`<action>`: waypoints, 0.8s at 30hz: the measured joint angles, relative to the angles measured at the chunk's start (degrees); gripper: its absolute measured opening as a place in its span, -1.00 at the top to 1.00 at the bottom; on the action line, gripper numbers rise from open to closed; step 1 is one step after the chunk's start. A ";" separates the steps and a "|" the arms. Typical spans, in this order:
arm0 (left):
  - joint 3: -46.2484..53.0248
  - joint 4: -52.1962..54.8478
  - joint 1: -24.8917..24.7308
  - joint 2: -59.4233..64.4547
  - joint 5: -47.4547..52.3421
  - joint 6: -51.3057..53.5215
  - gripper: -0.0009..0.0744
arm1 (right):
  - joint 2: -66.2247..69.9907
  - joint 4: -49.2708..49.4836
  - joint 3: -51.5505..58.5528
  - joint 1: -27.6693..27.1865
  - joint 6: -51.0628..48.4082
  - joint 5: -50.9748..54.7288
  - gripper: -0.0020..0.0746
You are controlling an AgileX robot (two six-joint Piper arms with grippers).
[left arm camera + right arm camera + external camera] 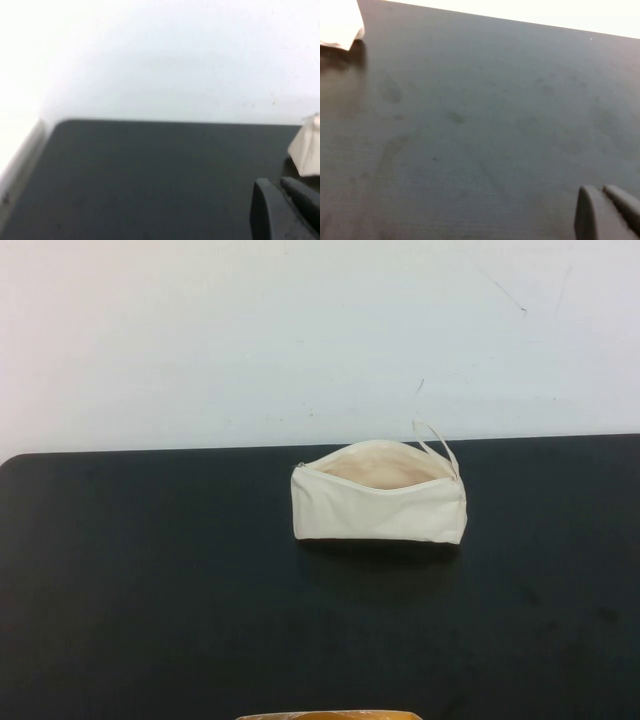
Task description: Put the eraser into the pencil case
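Note:
The cream-white pencil case (380, 502) stands on the black table (150, 590), a little right of centre near the far edge. Its zip is open, showing peach lining, and its loop strap (437, 445) is at its right end. The eraser is not in view in any frame. Neither gripper shows in the high view. My left gripper (275, 184) is shut and empty, high over the table, with a corner of the case (306, 150) just beyond it. My right gripper (597, 190) is shut and empty over bare table, far from a corner of the case (340, 25).
A white wall (300, 330) rises right behind the table's far edge. A yellow-orange edge of something (330, 715) shows at the bottom of the high view. The table's rounded left corner (55, 125) shows in the left wrist view.

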 joint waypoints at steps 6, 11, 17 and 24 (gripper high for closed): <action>9.40 -5.29 0.38 -4.58 -2.71 0.00 0.98 | 0.00 0.00 0.00 0.00 0.00 0.00 0.95; 9.72 -6.04 0.38 -6.70 4.81 0.00 0.98 | 0.00 0.00 0.00 0.00 0.00 0.00 0.95; 9.62 -6.04 0.38 -6.63 7.93 0.00 0.98 | 0.00 0.00 0.00 0.00 0.00 0.00 0.95; 9.51 -5.86 0.38 -6.63 8.57 1.71 0.98 | 0.00 0.00 0.00 0.00 0.00 0.00 0.95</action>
